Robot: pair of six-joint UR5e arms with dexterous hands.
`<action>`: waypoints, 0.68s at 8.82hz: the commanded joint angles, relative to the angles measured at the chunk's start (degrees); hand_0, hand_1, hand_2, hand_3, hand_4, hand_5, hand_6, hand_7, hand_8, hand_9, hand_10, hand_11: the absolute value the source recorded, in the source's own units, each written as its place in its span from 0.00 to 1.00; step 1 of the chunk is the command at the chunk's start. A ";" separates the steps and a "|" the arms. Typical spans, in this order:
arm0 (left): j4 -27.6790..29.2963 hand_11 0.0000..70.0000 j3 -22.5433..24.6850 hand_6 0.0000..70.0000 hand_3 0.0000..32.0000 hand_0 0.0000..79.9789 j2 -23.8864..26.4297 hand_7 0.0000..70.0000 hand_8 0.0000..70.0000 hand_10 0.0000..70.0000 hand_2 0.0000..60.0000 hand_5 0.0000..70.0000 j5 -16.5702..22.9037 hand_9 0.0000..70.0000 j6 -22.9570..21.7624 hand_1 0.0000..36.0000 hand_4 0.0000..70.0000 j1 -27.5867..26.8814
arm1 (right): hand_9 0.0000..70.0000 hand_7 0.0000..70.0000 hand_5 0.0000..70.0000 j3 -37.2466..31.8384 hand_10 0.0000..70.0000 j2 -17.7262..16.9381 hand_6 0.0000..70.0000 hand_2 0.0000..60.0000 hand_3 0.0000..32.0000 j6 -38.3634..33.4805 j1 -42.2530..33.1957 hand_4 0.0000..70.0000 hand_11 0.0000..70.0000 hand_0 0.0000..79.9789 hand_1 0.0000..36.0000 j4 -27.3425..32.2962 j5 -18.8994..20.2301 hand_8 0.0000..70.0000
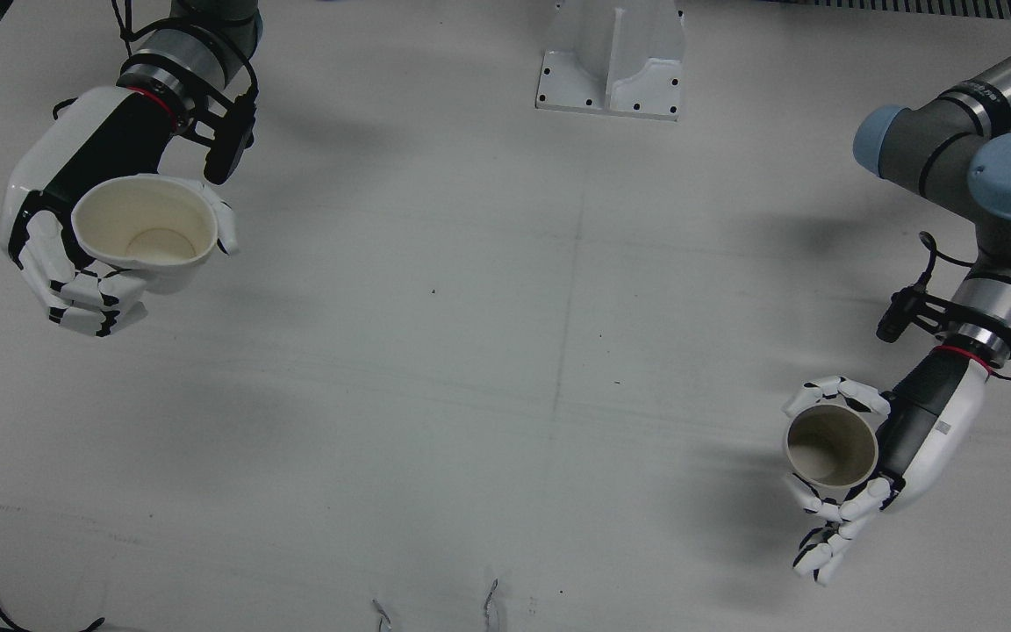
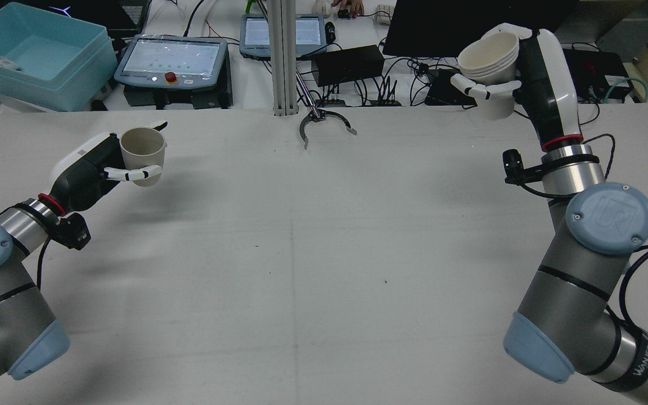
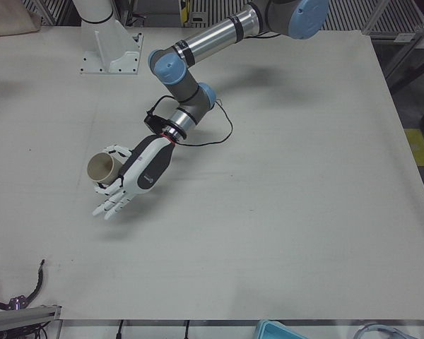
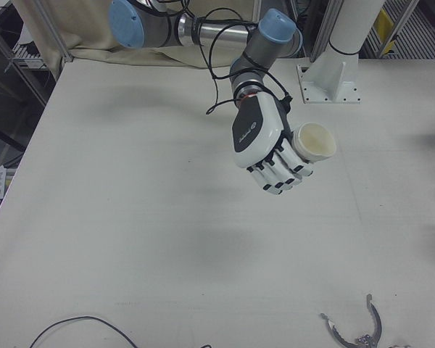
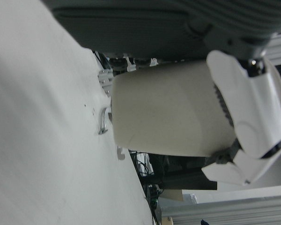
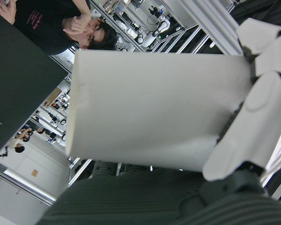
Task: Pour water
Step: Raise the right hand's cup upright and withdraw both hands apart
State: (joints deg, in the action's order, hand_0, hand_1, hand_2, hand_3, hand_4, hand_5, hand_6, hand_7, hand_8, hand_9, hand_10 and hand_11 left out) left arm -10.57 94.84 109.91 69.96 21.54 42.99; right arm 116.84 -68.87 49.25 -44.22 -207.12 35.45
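My left hand is shut on a small beige cup and holds it upright above the table at its left side. This cup also shows in the front view, in the left-front view and in the left hand view. Its inside looks empty. My right hand is shut on a stack of white paper cups and holds it upright, raised high at the right. That stack shows in the front view and in the right-front view, also empty. The cup and the stack are far apart.
A metal claw-shaped part lies at the table's far edge, in the middle. The white pedestal stands on the robot's side. Beyond the table are a teal bin, tablets and cables. The white table lies bare between the hands.
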 commanded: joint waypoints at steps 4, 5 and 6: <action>16.51 0.14 -14.65 0.06 0.00 0.40 -11.56 0.14 0.02 0.08 1.00 0.68 -11.15 0.06 -6.77 0.99 0.31 4.04 | 0.90 0.95 1.00 -7.42 0.55 -3.11 0.75 1.00 0.00 -11.54 -2.37 0.41 0.79 0.64 0.67 -0.13 0.58 0.66; 17.06 0.14 -15.47 0.05 0.00 0.37 -11.39 0.13 0.02 0.08 1.00 0.65 -11.25 0.06 -6.51 0.96 0.29 3.77 | 0.89 0.94 1.00 -7.42 0.55 -3.81 0.75 0.99 0.00 -11.54 -2.28 0.40 0.79 0.63 0.65 -0.13 1.11 0.66; 17.59 0.14 -15.91 0.06 0.00 0.39 -11.30 0.13 0.02 0.08 1.00 0.67 -11.16 0.06 -6.33 0.99 0.30 3.68 | 0.89 0.94 1.00 -7.85 0.55 -3.91 0.74 0.98 0.00 -11.54 -2.28 0.39 0.79 0.63 0.64 -0.13 2.16 0.66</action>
State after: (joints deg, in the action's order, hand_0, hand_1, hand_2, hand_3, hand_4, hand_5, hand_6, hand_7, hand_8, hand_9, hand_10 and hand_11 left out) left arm 4.48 81.70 98.73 59.58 15.26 46.99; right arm 109.53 -71.95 37.81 -46.58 -207.24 36.15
